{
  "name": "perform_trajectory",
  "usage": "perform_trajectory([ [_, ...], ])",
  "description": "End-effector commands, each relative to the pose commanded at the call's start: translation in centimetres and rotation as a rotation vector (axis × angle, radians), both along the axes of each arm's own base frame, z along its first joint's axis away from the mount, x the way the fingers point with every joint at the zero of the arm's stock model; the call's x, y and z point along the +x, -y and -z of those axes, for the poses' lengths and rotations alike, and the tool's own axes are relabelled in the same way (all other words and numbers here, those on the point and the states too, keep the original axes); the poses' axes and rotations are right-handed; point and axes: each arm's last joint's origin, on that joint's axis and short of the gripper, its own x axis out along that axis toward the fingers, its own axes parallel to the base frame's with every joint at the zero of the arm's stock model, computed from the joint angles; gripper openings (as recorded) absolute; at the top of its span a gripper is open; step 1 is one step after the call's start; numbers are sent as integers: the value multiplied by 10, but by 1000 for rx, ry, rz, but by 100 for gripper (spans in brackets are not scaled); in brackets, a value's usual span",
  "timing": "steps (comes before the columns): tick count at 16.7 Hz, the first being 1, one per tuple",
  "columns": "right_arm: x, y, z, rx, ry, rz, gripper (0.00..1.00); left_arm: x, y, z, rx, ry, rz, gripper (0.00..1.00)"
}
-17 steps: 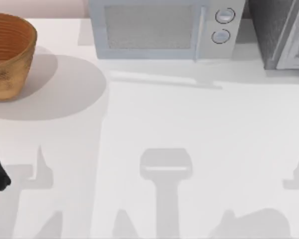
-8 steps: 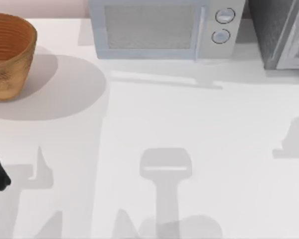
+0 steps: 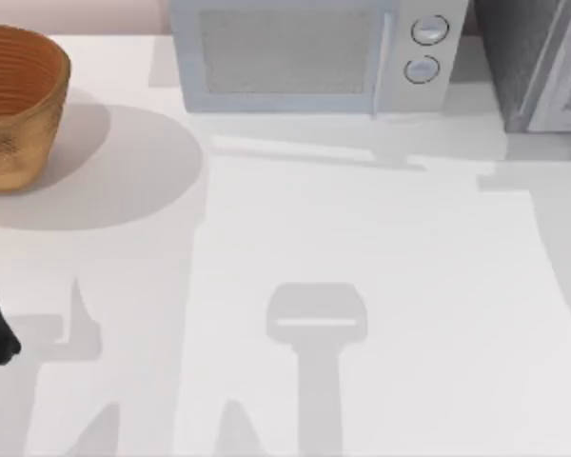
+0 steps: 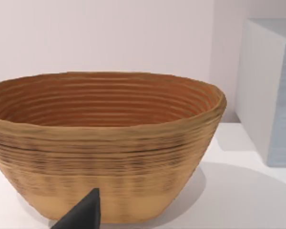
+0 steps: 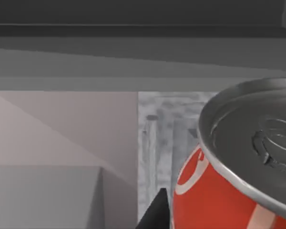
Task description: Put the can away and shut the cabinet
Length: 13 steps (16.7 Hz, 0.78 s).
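close before the right wrist camera, the can [image 5: 214,200] looks light, rigid, slick-sided, best gripped mid-body; whether the right gripper clamps it, i cannot tell.

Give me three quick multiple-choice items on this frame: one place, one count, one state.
1. Where is the wicker basket in the top view?
A. back left of the table
B. front right
C. centre

2. How many round dials are on the microwave?
A. one
B. two
C. four

3. How does the can stand in the right wrist view?
A. crushed flat
B. lying with top hidden
C. close to the camera, silver top showing

Answers: 1 A, it sits at the table's far left corner; 2 B, two dials stacked at its right end; 3 C, red body and silver top loom near.
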Motion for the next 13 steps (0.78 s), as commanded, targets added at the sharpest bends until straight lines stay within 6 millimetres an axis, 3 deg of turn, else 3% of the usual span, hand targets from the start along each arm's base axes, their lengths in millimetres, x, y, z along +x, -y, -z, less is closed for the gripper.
perform_trajectory([
  [3, 31, -10, -40, 3, 9, -1, 0, 0, 0, 0, 0, 0, 0, 100],
  [6, 55, -19, -63, 6, 15, -2, 0, 0, 0, 0, 0, 0, 0, 100],
  [9, 68, -24, -71, 6, 13, -4, 0, 0, 0, 0, 0, 0, 0, 100],
  [13, 69, -24, -72, 6, 13, -4, 0, 0, 0, 0, 0, 0, 0, 100],
])
